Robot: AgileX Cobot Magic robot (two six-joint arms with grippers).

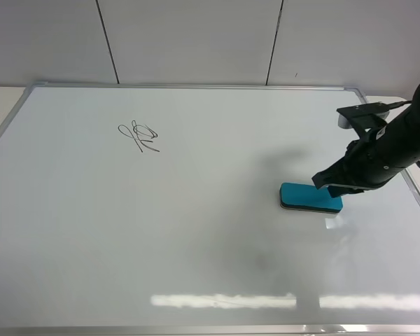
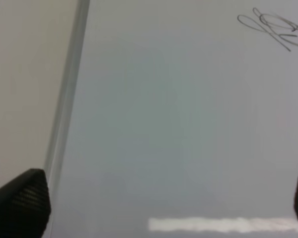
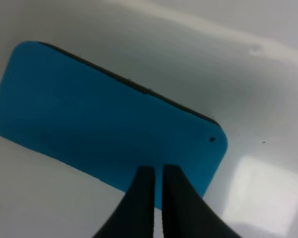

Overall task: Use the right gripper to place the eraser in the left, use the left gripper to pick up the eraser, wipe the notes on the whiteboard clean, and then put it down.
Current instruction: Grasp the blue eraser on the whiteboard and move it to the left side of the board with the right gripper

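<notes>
Eraser [image 1: 310,198]: one, teal top, thin black base, lay flat on the one whiteboard [image 1: 196,231], right side | notes [image 1: 140,136]: one black scribble, well apart | right jaws: clenched empty over eraser's edge | left jaws: stood released, wide

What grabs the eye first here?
The teal eraser lies flat on the right side of the whiteboard, with the right gripper shut and poised over its right part. After that, the small black notes scribbled at the board's upper left, not yet wiped.
</notes>
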